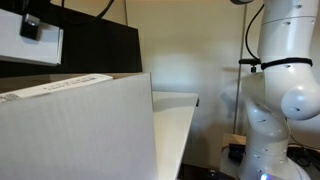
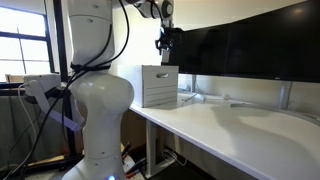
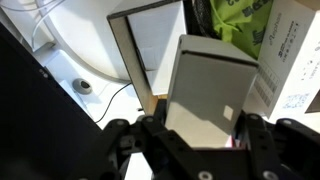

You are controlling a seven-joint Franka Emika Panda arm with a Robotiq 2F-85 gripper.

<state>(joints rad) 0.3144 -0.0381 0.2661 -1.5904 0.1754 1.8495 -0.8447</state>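
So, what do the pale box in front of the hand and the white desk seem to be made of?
The box looks like cardboard, matte pale grey: flat panels meeting at crisp folded edges. The desk seems to be laminate or painted board, smooth white with a soft sheen; its core does not show.

Print on the white carton (image 3: 296, 60) and green pack (image 3: 232, 20) is unreadable.

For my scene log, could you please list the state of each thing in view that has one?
gripper: jaws apart above the white box; gripping a small pale grey box.
white box: upright on the desk.
monitors: screens dark.
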